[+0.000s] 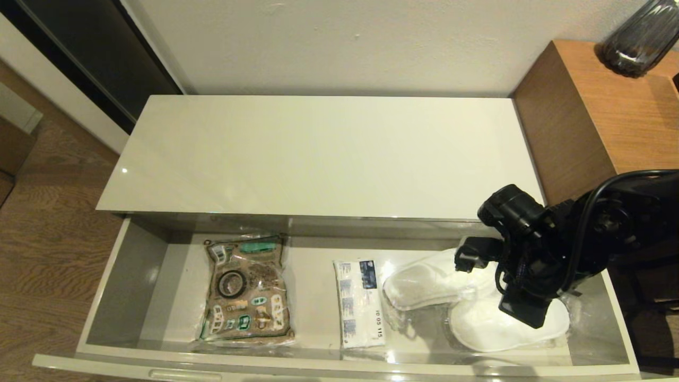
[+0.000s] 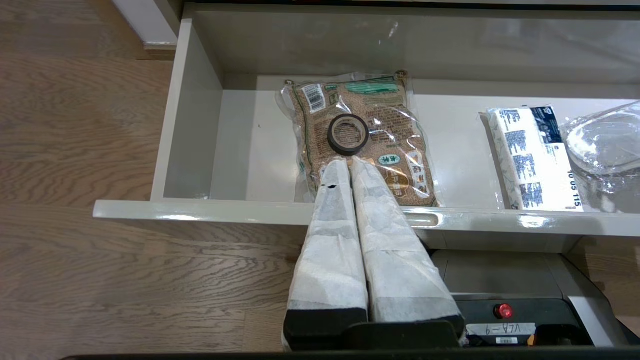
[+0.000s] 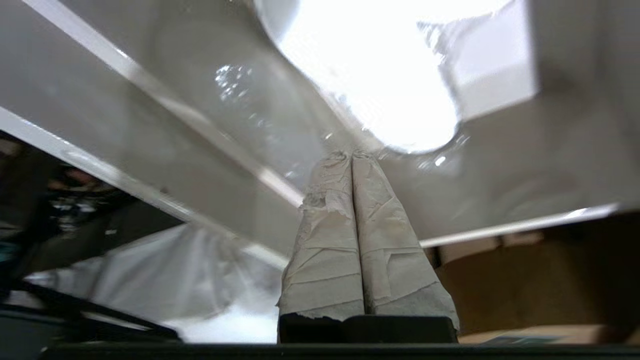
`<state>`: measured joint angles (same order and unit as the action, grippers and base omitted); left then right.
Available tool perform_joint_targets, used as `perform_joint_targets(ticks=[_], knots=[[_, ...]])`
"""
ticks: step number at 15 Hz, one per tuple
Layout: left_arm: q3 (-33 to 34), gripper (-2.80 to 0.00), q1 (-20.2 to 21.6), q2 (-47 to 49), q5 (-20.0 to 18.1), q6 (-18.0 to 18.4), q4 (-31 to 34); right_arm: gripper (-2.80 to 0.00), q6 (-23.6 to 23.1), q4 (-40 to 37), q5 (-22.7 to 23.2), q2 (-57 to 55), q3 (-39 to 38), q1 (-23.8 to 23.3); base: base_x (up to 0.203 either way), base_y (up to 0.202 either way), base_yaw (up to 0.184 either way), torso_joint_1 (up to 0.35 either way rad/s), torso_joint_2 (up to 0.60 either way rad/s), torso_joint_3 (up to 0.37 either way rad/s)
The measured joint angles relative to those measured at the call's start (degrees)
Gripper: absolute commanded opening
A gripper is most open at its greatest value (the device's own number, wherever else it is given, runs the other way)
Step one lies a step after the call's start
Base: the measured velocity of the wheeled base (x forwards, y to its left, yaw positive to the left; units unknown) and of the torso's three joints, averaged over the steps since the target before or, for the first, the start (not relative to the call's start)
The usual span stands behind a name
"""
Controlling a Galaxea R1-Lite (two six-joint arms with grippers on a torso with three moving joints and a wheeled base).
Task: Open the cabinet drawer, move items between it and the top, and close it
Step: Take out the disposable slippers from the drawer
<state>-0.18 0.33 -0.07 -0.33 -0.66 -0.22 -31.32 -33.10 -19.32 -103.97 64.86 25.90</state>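
White slippers (image 1: 480,302): drawer (image 1: 127,276) right end, right gripper (image 3: 352,156) clenched, holding nothing.
Left gripper (image 2: 348,162): clenched, near tape roll (image 2: 348,134).

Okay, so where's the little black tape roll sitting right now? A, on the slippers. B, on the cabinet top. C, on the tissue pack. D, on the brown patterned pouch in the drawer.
D: the black tape roll lies on the brown patterned pouch in the open drawer, apart from the tissue pack and slippers.
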Motion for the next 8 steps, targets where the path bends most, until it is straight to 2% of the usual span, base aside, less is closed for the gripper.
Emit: perform_joint_targets(ticks=[3, 8], knots=[[0.00, -2.80, 0.00, 0.00, 0.00, -0.02, -0.05, -2.80, -5.65, 0.11, 1.45, -1.79, 3.74, 0.99, 0.000, 0.000, 0.000, 0.000, 0.00, 0.000], [0.00, -2.80, 0.00, 0.00, -0.02, -0.02, -0.03, -2.80, -19.32, 0.38, 3.49, -6.40, 8.78, 1.97, 0.000, 0.000, 0.000, 0.000, 0.00, 0.000]])
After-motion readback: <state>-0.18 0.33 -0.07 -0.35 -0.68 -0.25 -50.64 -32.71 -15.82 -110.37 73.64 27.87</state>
